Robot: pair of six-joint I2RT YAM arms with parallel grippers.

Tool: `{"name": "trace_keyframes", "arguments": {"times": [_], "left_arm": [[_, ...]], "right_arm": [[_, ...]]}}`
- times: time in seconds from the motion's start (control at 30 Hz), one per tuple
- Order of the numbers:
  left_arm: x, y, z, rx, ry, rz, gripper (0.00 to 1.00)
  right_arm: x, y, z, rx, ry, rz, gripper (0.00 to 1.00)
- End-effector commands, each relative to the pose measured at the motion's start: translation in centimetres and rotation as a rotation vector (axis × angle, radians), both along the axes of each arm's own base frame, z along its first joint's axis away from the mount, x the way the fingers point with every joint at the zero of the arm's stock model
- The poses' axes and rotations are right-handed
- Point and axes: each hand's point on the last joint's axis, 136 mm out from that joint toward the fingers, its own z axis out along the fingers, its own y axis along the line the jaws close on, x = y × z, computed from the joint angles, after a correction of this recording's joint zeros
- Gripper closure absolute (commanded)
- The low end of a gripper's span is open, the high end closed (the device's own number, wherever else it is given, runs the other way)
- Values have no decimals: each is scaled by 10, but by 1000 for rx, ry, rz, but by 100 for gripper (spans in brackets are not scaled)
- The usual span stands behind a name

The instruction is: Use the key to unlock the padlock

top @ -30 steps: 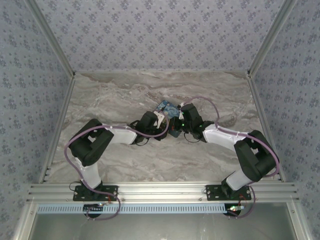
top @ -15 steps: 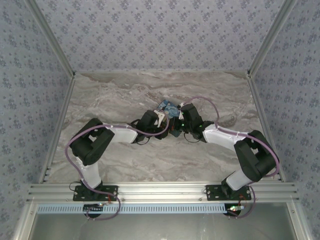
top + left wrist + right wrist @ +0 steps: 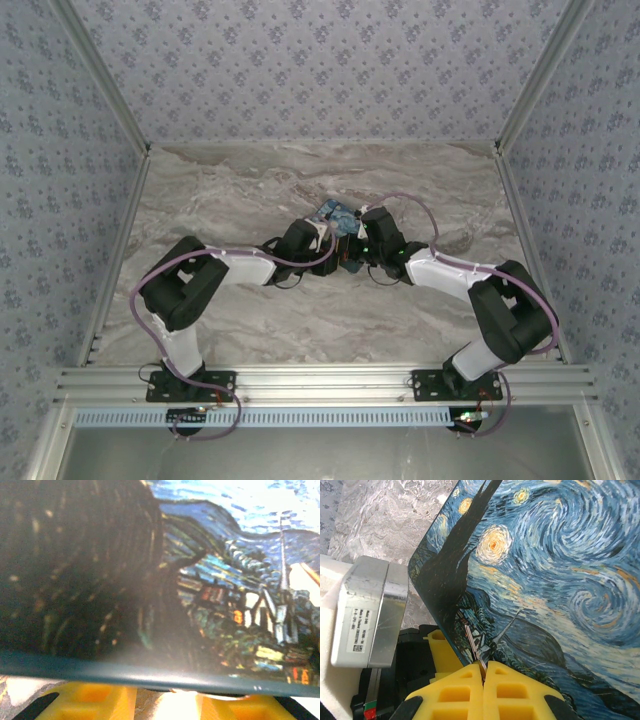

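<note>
The blue-and-yellow swirly painted box lies mid-table between both arms. In the right wrist view my right gripper is shut on a thin silvery key, whose blade points up against the box's painted face near its dark edge. My left gripper sits low under the box's teal rim; its yellow fingers stand apart with marble showing between them. Both left fingers show beside the box edge. The padlock is hidden.
A silver labelled block on the left wrist sits close to the box's left side. Marble tabletop runs out to patterned walls and a metal rail at the near edge. Both grippers crowd together at the box.
The left gripper has turned a little but hardly shifted. The right arm has barely moved.
</note>
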Motion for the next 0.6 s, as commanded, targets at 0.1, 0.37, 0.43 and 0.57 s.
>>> {"name": "trace_keyframes", "arguments": {"times": [0.1,0.37,0.43,0.57], "left_arm": [[16,-8,15,-94,-11,72,65],[17,-1,7,-99,8,128,64],[18,-1,7,-106,12,140,64],[19,1,4,-102,16,158,67]], "right_arm": [[-23,-15,-35,-98,126,-14,99],[-22,-15,-35,-93,120,-19,99],[-22,-15,-35,-92,117,-19,99],[-22,-15,-35,-94,119,-20,99]]}}
